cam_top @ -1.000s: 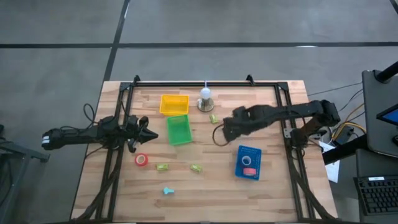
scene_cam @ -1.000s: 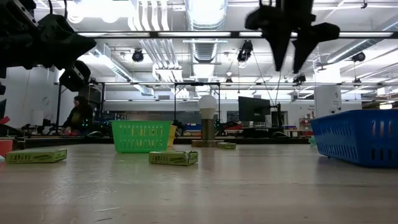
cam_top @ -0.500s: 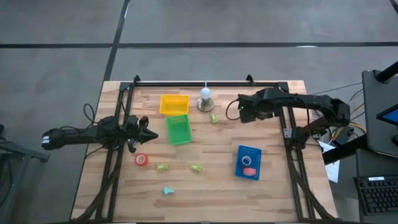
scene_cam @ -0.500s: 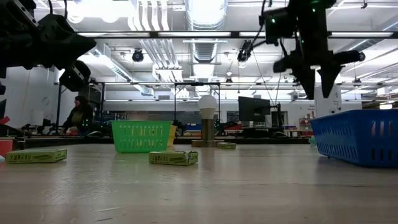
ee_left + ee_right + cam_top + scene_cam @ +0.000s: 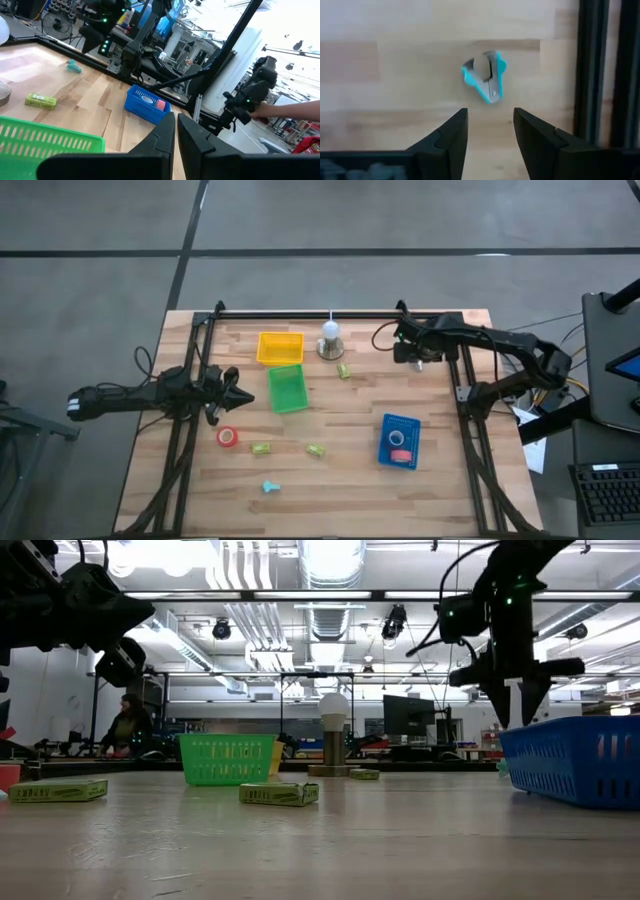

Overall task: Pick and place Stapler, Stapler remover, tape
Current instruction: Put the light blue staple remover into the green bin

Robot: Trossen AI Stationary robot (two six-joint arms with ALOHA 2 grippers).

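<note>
The right gripper (image 5: 489,131) hangs above the far right part of the wooden table (image 5: 350,470) w/ fingers spread & empty, directly over a small teal claw-style staple remover (image 5: 486,81) beside the dark frame rail, prob. lined up for a pick. The left gripper (image 5: 175,131) waits at the left edge, fingers pressed together, nothing held. Blue mesh plastic tray (image 5: 399,441) holds a red tape roll & a paler ring-shaped item; can't tell more. Green mesh tray (image 5: 288,389) & yellow mesh tray (image 5: 280,347) look empty. Loose on the table: red ring-shaped tape roll (image 5: 228,437), second teal remover (image 5: 269,487), small green boxes (image 5: 262,448), likely staple packs.
</note>
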